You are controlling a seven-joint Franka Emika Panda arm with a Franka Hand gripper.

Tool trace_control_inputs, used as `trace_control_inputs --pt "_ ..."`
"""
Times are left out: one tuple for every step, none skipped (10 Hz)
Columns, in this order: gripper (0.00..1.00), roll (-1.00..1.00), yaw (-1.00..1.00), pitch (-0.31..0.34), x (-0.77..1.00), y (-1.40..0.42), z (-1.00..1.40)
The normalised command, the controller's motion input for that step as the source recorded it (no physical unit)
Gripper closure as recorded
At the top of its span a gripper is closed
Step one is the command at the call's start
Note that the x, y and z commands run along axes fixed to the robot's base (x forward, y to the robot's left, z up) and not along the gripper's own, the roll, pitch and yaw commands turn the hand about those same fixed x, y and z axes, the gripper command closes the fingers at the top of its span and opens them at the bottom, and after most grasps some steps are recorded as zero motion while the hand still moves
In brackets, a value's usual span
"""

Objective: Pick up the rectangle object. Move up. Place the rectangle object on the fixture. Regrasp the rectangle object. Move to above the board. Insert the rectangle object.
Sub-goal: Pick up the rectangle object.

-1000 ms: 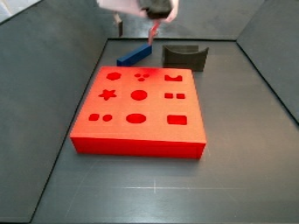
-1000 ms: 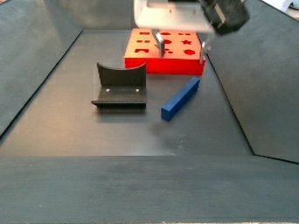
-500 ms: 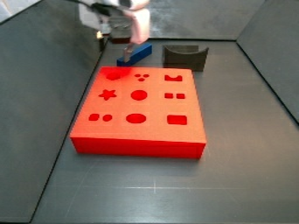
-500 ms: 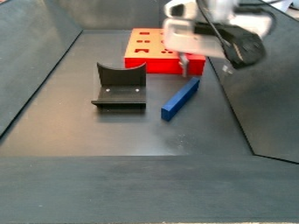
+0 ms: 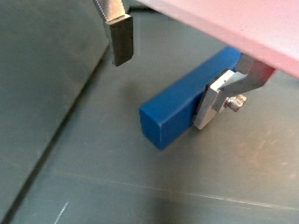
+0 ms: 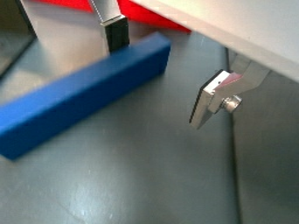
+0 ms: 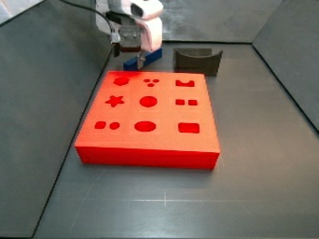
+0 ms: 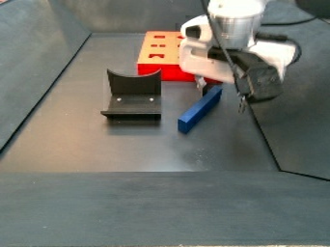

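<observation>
Rectangle object — blue bar, flat on the floor, just beyond the far-left corner of the board in a side view; fixture apart from it, unoccupied.

Gripper — low over the bar's board-side end. Jaws wide open, holding nothing. In both wrist views the bar's long axis runs across the line between the two fingers, so closing would pinch its narrow width. One finger stands close by a long side; the other finger is beside the opposite side — contact cannot be told.

Judgement: pick-up step, bar bracketed, not yet clamped.
</observation>
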Motion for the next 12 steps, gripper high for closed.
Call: trace_control_inputs --pt "0.0 0.0 -0.05 0.0 -0.19 -0.19 -0.22" --pt "0.0 0.0 -0.05 -0.027 -0.21 -0.22 -0.02" --pt "0.0 0.0 -0.01 -0.033 -0.12 -0.09 0.0" --pt "0.0 -0.01 0.0 -0.08 -0.1 0.0 0.02" --pt "0.0 -0.07 0.0 -0.243 -0.17 0.0 0.0" --pt "0.0 -0.22 0.0 -0.5 -0.16 0.0 0.0" --pt "0.0 -0.24 0.0 -0.5 -0.15 0.0 0.0" --pt "0.0 -0.24 0.0 -0.5 -0.1 0.0 -0.03" --pt "0.0 -0.22 0.0 -0.49 -0.08 0.0 -0.03" --pt "0.0 -0.03 0.0 -0.043 0.0 0.0 -0.01" --pt "0.0 -0.02 0.0 -0.009 0.0 0.0 0.0" --pt "0.0 -0.02 0.0 0.0 0.0 0.0 0.0"
